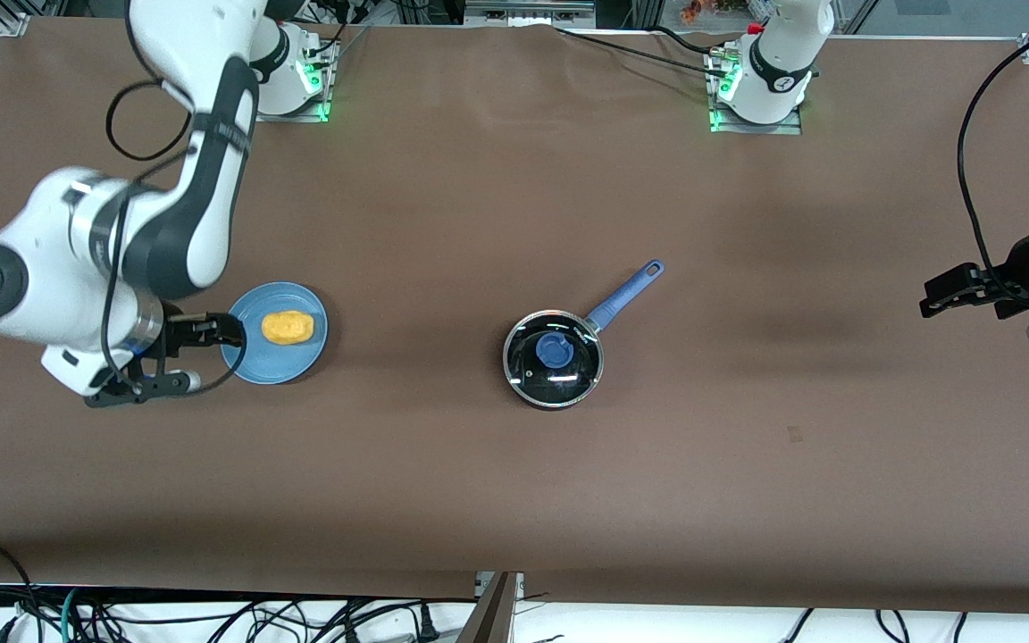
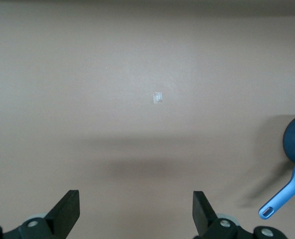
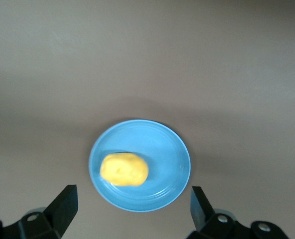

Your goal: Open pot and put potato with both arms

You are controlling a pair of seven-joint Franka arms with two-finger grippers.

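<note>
While potato (image 1: 288, 327) lies on blue plate (image 1: 257, 359) toward right arm's end of worktop (image 1: 514, 464), we see right pincer (image 1: 233, 330) released over plate's edge. Pot (image 1: 554, 359) mid-worktop, lid on. Left pincer (image 1: 925, 297) released, over bare worktop, well apart from pot.

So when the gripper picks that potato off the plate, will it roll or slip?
The potato is a smooth rounded oval, so it may roll if nudged. It lies loose on the glossy blue plate, so it could slide. It probably feels light, being small beside the open right gripper.
</note>
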